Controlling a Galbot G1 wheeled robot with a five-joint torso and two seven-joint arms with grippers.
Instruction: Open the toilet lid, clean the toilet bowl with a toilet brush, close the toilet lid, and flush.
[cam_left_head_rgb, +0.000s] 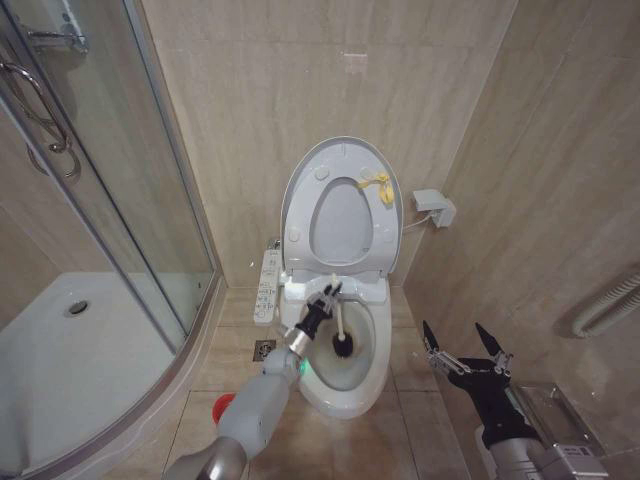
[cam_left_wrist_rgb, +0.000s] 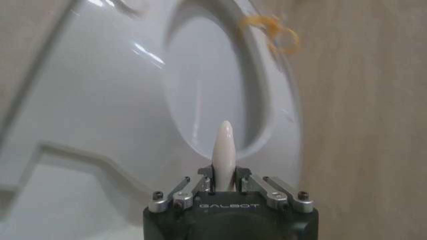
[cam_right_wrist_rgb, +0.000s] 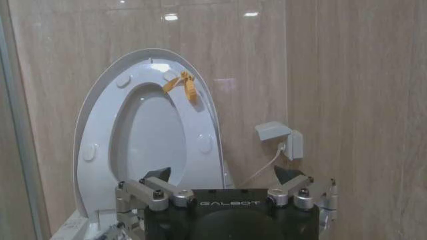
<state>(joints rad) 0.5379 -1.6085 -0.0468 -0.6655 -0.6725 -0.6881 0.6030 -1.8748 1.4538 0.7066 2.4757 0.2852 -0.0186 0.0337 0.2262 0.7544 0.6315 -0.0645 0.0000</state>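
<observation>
The toilet lid (cam_left_head_rgb: 338, 215) stands raised against the back wall with the seat ring in front of it and a yellow loop tag (cam_left_head_rgb: 376, 186) near the top. Below it the toilet bowl (cam_left_head_rgb: 377, 345) lies open, its inside stained brown. My left gripper (cam_left_head_rgb: 325, 299) is shut on the white handle of the toilet brush (cam_left_head_rgb: 341, 346), whose dark head sits down inside the bowl. In the left wrist view the handle tip (cam_left_wrist_rgb: 223, 145) sticks out past the left gripper (cam_left_wrist_rgb: 225, 181) toward the lid (cam_left_wrist_rgb: 100, 100). My right gripper (cam_left_head_rgb: 465, 345) hangs open to the right of the bowl, holding nothing, and faces the lid (cam_right_wrist_rgb: 157, 130).
A curved glass shower enclosure (cam_left_head_rgb: 150, 200) and white shower tray (cam_left_head_rgb: 80, 350) fill the left. A red holder (cam_left_head_rgb: 224, 405) stands on the floor by my left arm. A control panel (cam_left_head_rgb: 268, 285) juts from the toilet's left side. A wall socket box (cam_left_head_rgb: 433, 208) and grey hose (cam_left_head_rgb: 610, 305) are on the right.
</observation>
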